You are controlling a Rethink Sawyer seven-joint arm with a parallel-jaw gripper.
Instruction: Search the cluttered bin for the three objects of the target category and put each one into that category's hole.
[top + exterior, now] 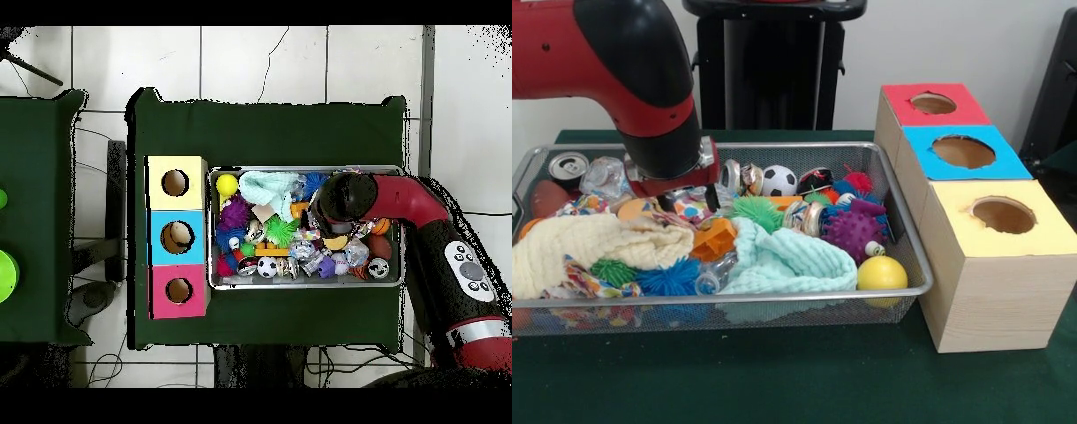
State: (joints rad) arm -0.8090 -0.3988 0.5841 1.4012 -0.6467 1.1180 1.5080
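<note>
The arm's gripper [680, 196] is sunk low into the bin [914, 265], probing the clutter; its fingers are wide open, so I can tell it holds nothing.

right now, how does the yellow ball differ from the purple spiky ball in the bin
The smooth yellow ball has a plain, even surface; the purple spiky rubber ball is covered in soft spikes. In the front view the yellow ball sits in the wire mesh bin's corner, while the purple one lies farther in among clutter and looks slightly larger. Both are round and sit near the boxes' end.
</note>
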